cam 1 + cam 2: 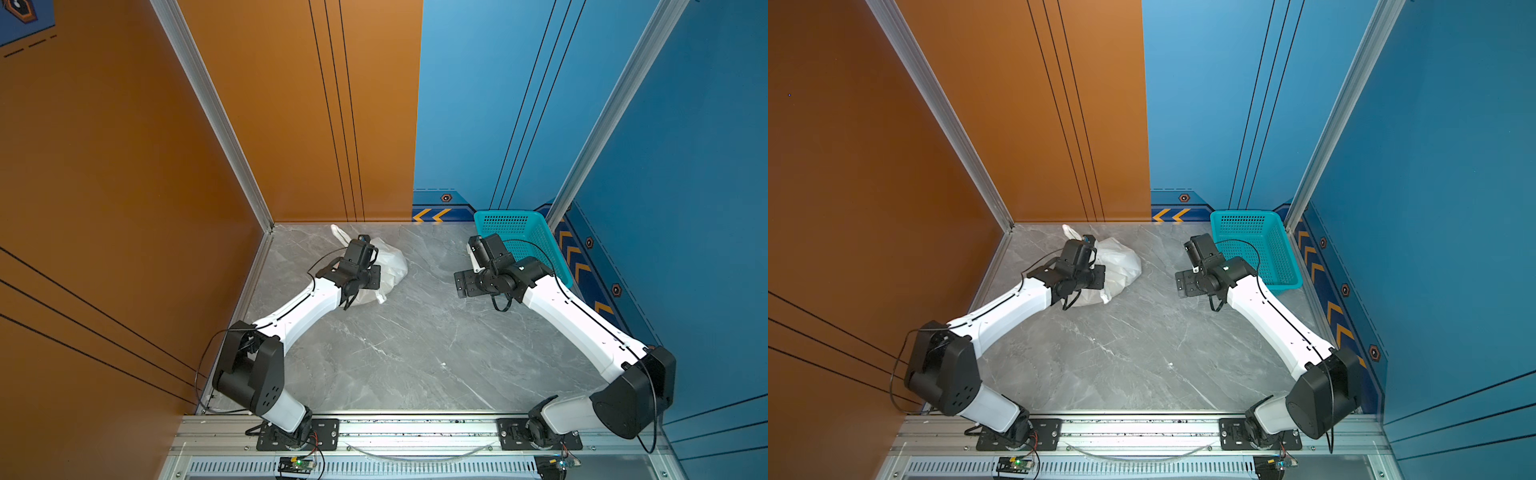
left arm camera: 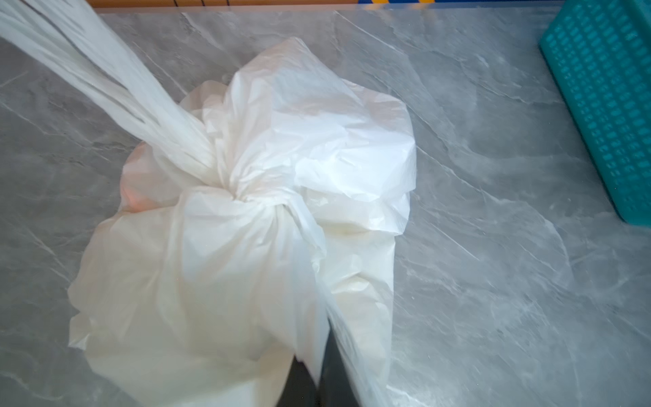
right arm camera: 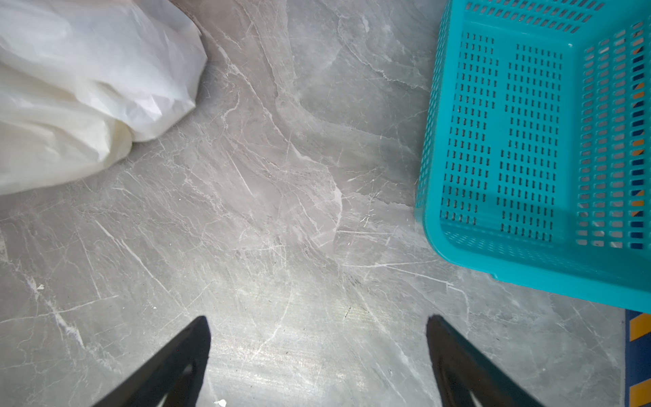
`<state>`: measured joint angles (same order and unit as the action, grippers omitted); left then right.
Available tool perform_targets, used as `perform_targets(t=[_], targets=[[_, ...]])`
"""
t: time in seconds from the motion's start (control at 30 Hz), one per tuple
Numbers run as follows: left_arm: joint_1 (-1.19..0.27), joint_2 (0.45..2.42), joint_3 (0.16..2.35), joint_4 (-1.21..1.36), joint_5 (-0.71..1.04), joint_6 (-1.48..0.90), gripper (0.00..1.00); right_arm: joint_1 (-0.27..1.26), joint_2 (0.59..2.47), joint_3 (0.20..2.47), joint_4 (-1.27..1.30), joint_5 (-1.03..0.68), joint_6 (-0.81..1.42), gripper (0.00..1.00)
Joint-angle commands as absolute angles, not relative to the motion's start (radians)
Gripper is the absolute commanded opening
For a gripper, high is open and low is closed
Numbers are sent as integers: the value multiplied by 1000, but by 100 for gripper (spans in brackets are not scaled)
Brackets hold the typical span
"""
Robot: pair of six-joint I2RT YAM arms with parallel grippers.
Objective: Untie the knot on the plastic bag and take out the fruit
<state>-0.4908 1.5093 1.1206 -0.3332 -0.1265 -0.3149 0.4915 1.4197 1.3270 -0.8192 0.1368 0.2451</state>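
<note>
- Left jaws: clenched. In the left wrist view a taut strand of the plastic bag [image 2: 246, 282] runs from the knot [image 2: 253, 201] to the two dark fingers [image 2: 306, 384] that show, with film draped over them. You are pinching the bag's plastic, not the knot itself.
- Right jaws: released and standing wide. Both dark fingers [image 3: 169, 363] hang over the bare tabletop [image 3: 281, 211] with nothing between them.
- Bag position: in both top views the bag [image 1: 392, 266] [image 1: 1121, 266] lies on the tabletop [image 1: 415, 353] toward the far left corner. It is partly covered by your left wrist.
- Knot: tied. The film gathers into a tight twisted pucker at the middle of the bag's top.
- Second strand: a flat white tail [image 2: 88, 63] leaves the knot on the side away from your pinch. In a top view this tail [image 1: 338, 233] stands up beside the far wall.
- Fruit: shut inside the bag. Only a peach-pink tint [image 2: 132, 197] shows through the film just beside the knot, and you cannot tell which fruit it is.
- Teal basket [image 1: 511, 216] [image 1: 1244, 214]: on the tabletop at the far right corner, well apart from the bag.
- Right wrist view: your open right jaws sit over the stretch of tabletop between the bag [image 3: 70, 88] and the basket [image 3: 563, 282], touching neither.
</note>
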Motion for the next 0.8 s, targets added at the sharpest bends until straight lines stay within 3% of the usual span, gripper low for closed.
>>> perform_targets(t=[0.0,0.23,0.47,0.6,0.77], targets=[[-570,1406,1038,-329,-148,-369,0,489,1369,1300,-823,115,265,96],[-787,1200,814,-383,-219,-508,0,529,1338,1268,-845,85,271,97],[-850,1137,770,-409,-234,-565,2,608,1354,1261,-819,11,262,97],[-853,1088,793,-458,-243,-561,31,656,1355,1263,-801,-17,234,98],[-811,968,778,-480,-271,-544,49,691,1358,1242,-737,-65,215,99]])
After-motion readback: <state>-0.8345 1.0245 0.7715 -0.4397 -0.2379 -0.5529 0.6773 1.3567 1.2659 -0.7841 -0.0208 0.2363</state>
